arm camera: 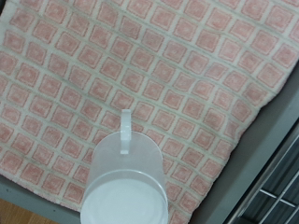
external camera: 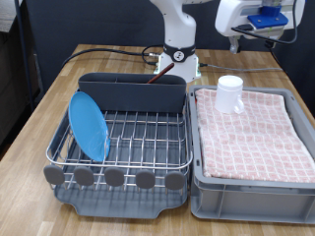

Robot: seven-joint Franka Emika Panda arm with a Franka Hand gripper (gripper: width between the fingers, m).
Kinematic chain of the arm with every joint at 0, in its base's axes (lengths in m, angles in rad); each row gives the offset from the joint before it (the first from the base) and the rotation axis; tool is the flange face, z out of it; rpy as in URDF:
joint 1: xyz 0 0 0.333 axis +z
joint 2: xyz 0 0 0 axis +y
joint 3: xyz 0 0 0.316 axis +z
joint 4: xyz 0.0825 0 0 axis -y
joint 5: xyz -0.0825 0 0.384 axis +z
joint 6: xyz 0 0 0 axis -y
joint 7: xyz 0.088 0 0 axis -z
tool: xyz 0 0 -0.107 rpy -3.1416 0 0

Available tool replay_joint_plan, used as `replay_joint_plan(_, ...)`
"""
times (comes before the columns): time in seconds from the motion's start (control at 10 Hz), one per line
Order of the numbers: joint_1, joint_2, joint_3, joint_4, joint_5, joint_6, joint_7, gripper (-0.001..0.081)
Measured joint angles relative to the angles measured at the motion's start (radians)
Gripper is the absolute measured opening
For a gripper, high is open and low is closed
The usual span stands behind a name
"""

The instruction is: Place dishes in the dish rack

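Wooden tabletop [external camera: 118, 69]: plate [external camera: 89, 125] upright in rack [external camera: 138, 138], spoon [external camera: 157, 75] in its compartment, mug [external camera: 230, 93] on bin cloth [external camera: 256, 133]. Hand [external camera: 264, 20] above; gripper open.

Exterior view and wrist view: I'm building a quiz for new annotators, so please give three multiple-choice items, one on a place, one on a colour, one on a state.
1. Where is the small white handled mug?
A. in the silver wire dish rack
B. on the pink checked cloth in the grey bin
C. on the wooden table

2. What colour is the round flat plate?
A. red
B. bright blue
C. green

3. How does the plate sit?
A. flat on the table
B. on edge in the rack
C. on the cloth

B: mug rests on cloth.
B: plate is blue.
B: it leans between wires.
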Motion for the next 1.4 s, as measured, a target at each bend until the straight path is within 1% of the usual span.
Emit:
replay_joint_plan(0.3,0.005,0.045,0.019,0.002,0.0,0.009,0.016,0.0802)
replay_joint_plan(0.5,0.005,0.061,0.025,-0.019,-0.009,0.065,0.046,0.0802)
replay_joint_plan(0.6,0.005,0.063,0.031,-0.024,-0.011,0.072,0.055,0.0802)
replay_joint_plan(0.9,0.005,0.082,0.037,-0.024,-0.001,0.062,0.069,0.0802)
replay_joint_plan(1.0,0.005,0.088,0.039,-0.025,0.012,0.047,0.067,0.0802)
replay_joint_plan(1.2,0.006,0.09,0.044,-0.025,0.032,0.025,0.055,0.0802)
replay_joint_plan(1.4,0.005,0.09,0.043,-0.025,0.031,0.024,0.055,0.0802)
